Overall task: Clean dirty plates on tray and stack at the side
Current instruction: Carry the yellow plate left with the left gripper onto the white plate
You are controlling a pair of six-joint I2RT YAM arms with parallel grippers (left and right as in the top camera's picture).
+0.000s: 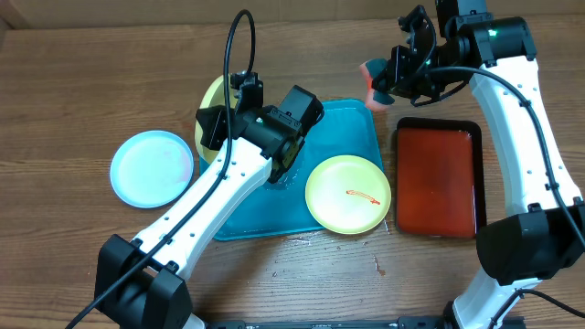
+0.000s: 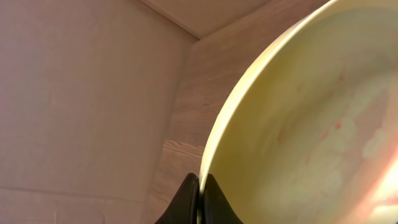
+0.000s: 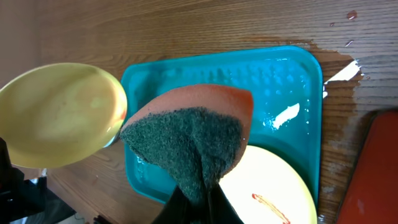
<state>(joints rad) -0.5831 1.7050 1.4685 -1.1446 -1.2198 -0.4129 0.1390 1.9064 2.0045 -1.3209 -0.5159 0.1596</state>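
Note:
My left gripper [image 1: 212, 123] is shut on the rim of a pale yellow-green plate [image 1: 216, 93], holding it tilted off the tray's left edge. In the left wrist view the jaws [image 2: 199, 190] pinch that plate's rim [image 2: 311, 124], which shows faint reddish marks. A second yellow-green plate [image 1: 347, 194] with a red-orange smear lies on the front right of the teal tray [image 1: 352, 123]. The light blue plate [image 1: 153, 168] lies on the table at left. My right gripper [image 3: 199, 202] is shut on an orange and green sponge [image 3: 193, 134], held above the tray's back right corner [image 1: 375, 80].
A smaller red tray with a black rim [image 1: 437, 178] stands right of the teal tray. Water lies on the teal tray [image 3: 280, 81] and on the table by its edges. The left arm crosses the tray's left half.

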